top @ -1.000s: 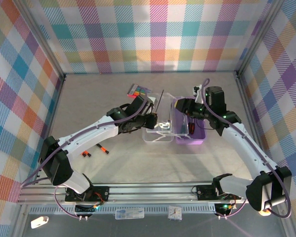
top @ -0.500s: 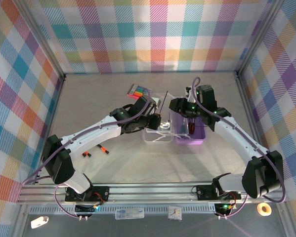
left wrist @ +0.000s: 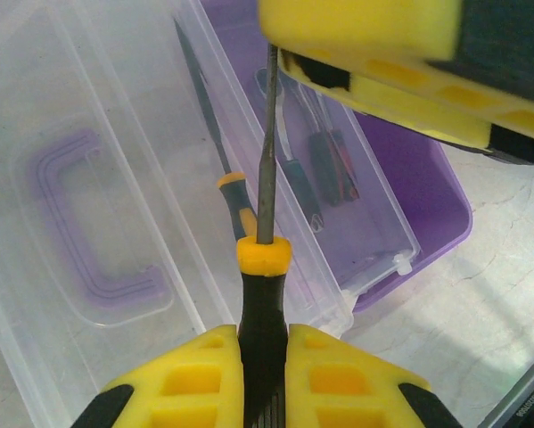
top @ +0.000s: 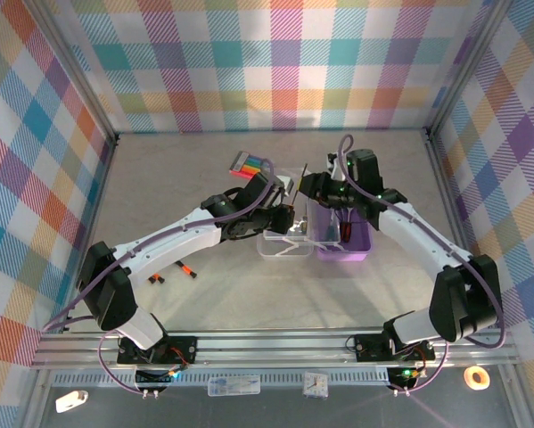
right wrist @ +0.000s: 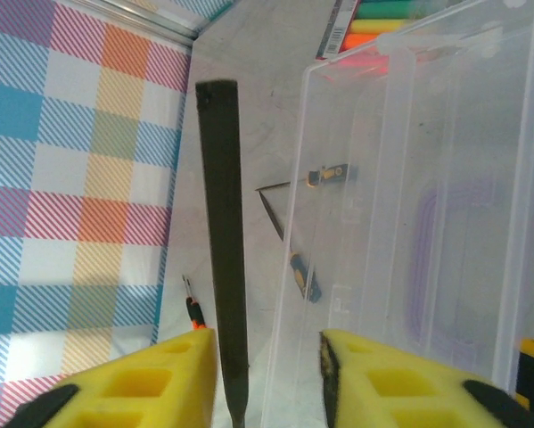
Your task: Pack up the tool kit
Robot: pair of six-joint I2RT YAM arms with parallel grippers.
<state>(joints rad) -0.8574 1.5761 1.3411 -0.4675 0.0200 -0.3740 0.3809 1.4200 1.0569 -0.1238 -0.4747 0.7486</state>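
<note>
Several screwdrivers already lie in the open tool kit just under the fingers, the left fingers clench a flat file by its handle, its shaft between the parted right fingers, and loose ones wait on the desk, well to the left of the left fingers.

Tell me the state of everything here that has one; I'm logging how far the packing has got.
Tool kit box: open, clear lid folded flat beside purple base.
Left hand: shut on a file, shaft over the box.
Right hand: open, a dark blade between its fingers.
Two screwdrivers: loose on the table, unpacked.
Tools in base: lying flat.
</note>
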